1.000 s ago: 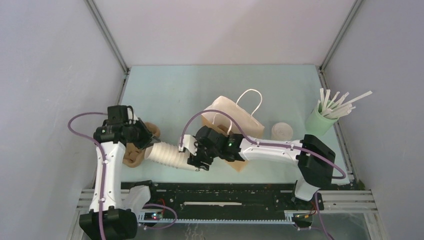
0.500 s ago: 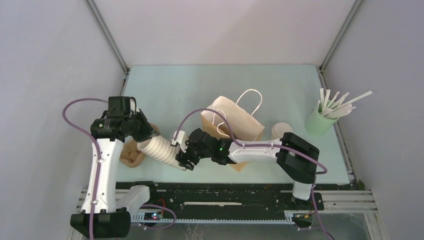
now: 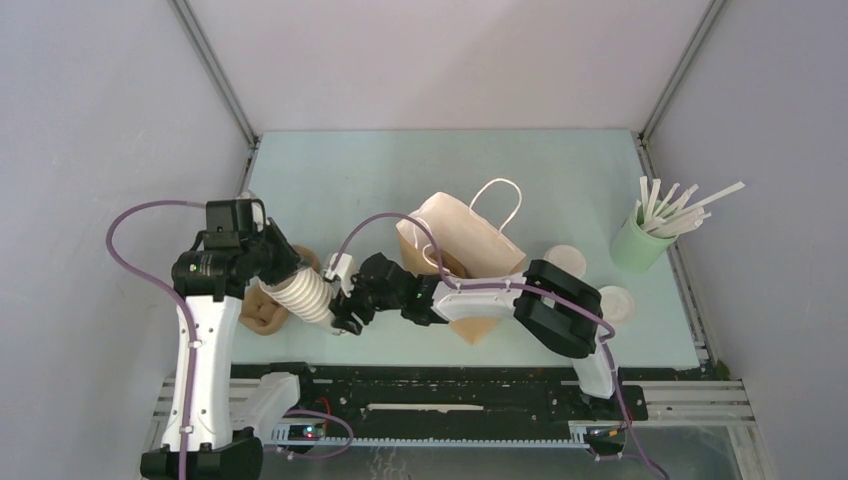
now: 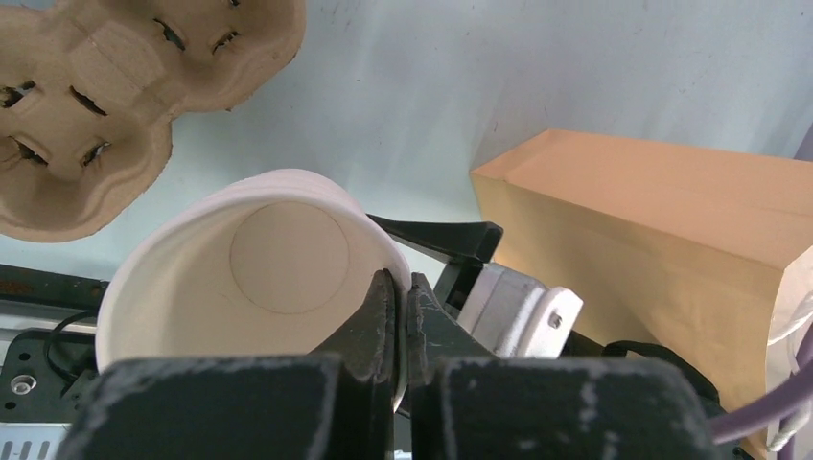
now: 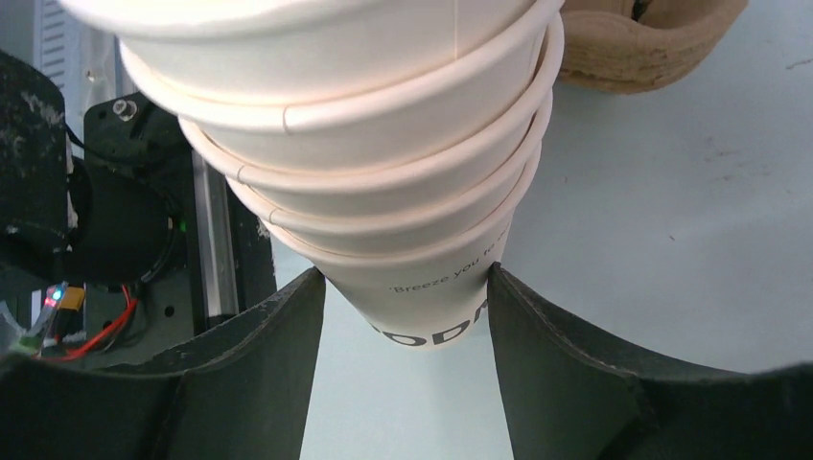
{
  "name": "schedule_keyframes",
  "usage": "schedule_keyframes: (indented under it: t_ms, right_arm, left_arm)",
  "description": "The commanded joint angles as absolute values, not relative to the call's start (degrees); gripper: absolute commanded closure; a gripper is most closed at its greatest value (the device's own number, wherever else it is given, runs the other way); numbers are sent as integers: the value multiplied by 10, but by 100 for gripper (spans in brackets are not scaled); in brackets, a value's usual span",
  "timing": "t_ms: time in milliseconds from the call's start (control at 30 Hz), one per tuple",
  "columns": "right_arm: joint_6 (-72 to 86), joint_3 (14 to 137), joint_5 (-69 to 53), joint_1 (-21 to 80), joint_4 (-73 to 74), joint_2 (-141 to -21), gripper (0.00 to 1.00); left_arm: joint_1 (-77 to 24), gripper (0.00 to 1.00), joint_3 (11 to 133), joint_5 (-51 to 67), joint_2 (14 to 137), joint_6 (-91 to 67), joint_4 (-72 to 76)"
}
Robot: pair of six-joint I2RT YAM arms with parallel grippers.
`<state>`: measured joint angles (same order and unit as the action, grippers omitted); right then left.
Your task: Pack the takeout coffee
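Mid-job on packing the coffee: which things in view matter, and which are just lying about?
In the job:
- lidded cup
- bag
- cup stack: left gripper pinches its top rim, right gripper clasps its bottom cup

Lying about, as far as I can judge:
- carrier
- loose lid
- straw cup
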<state>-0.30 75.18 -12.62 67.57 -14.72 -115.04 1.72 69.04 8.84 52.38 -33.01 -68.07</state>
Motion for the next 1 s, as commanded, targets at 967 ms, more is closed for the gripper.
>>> schedule_keyframes:
  t_ms: [967]
  right_arm:
    - [-32, 829, -114, 701, 81, -917, 10]
  left_arm:
    - [-16, 71, 624, 201, 490, -388, -719]
